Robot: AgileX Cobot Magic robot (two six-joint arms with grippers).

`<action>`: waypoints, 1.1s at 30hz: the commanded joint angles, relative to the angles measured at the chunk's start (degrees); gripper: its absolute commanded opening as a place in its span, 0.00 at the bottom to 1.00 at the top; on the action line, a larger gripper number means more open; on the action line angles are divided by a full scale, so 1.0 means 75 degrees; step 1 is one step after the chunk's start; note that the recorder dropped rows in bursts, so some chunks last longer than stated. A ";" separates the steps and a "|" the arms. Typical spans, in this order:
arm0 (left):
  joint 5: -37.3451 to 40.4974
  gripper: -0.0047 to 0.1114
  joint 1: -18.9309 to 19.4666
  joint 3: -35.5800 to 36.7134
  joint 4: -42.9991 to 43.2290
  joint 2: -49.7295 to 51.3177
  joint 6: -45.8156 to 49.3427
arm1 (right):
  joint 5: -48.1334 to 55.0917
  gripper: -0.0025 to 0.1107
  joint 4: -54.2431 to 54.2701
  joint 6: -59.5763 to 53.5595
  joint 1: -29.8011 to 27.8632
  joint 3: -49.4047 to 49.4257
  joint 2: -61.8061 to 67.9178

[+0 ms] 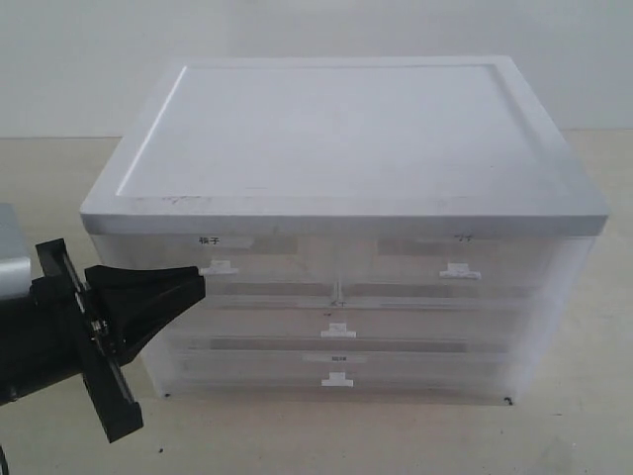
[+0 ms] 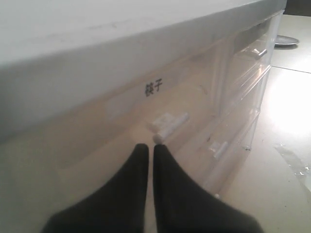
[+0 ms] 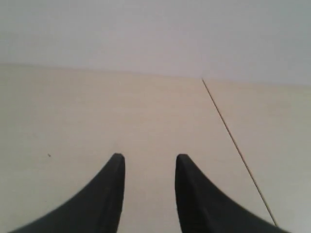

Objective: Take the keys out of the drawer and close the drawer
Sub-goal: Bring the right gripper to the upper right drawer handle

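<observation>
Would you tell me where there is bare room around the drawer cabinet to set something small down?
The cabinet has a bare flat top. The table in front of it, to the right of the left gripper, is free, as is the strip past its right wall. The front left corner is crowded: that gripper sits close to the bold-labelled drawer.

left claw (image 2: 147, 149): black, tapered tips | right claw (image 3: 148, 160): black, tapered tips

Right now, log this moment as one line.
scribble-labelled drawer: shut | keys: not visible | left gripper: shut, near tab of bold-labelled drawer | right gripper: open, empty
</observation>
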 commanded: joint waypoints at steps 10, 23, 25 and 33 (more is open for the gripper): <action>-0.0232 0.08 -0.0034 -0.0050 0.0333 0.0024 -0.0039 | 0.7233 0.24 1.0203 -1.1112 0.0596 -0.3300 0.1221; -0.0232 0.08 -0.0034 -0.0050 0.0339 0.0024 -0.0039 | 0.5198 0.27 0.8312 -1.3034 0.6881 -0.1020 -0.0699; -0.0232 0.08 -0.0034 -0.0050 0.0339 0.0024 -0.0039 | 0.3888 0.29 0.6685 -1.2418 0.7463 -0.0322 -0.0585; -0.0232 0.08 -0.0034 -0.0050 0.0339 0.0024 -0.0039 | 0.2684 0.29 0.1056 -0.7618 0.8461 0.0809 0.0225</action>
